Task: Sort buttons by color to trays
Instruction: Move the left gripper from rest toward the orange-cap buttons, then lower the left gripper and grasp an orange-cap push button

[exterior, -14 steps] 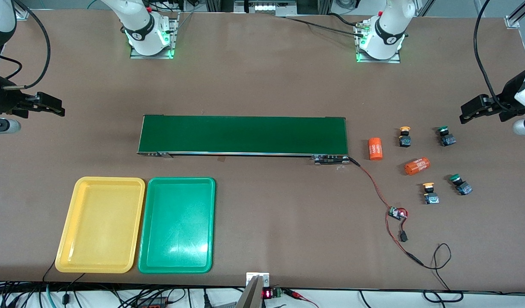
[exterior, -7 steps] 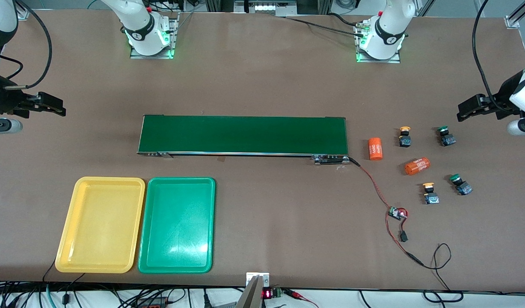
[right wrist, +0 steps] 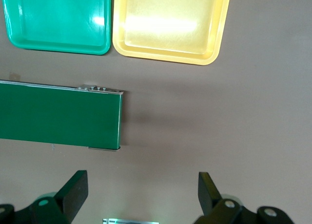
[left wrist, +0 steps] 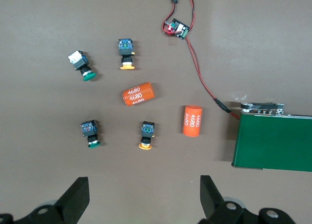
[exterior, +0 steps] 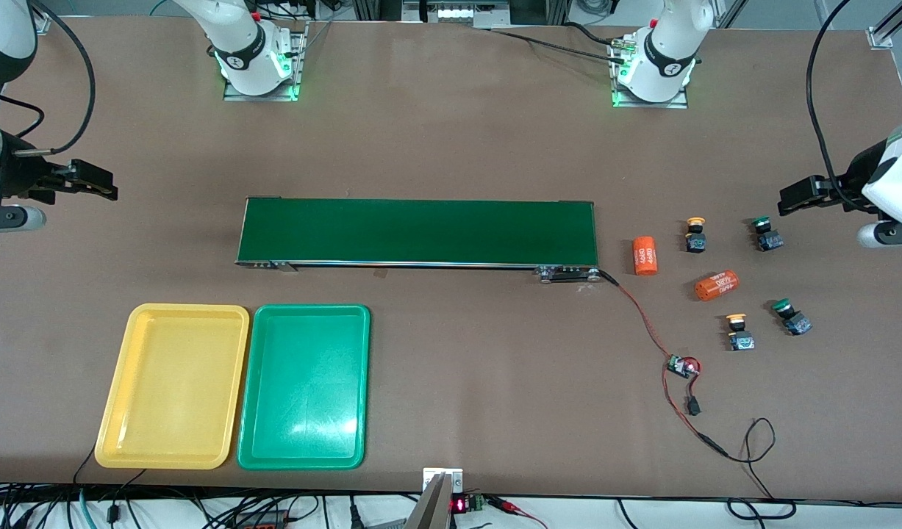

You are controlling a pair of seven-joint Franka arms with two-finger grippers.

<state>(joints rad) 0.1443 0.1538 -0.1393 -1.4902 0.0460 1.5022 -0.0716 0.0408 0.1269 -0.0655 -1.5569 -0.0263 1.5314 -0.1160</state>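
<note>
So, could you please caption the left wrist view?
Open left pincer above four buttons, two orange cylinders.

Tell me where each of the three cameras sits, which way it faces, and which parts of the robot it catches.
Front view: high across the table, facing both arm bases; shows the left gripper, the right gripper, the trays and the buttons.
Left wrist view: on the left arm, looking down; its open fingers frame four buttons.
Right wrist view: on the right arm, looking down; open fingers, yellow tray, green tray.
Shared: both wrist views catch the conveyor belt.
</note>
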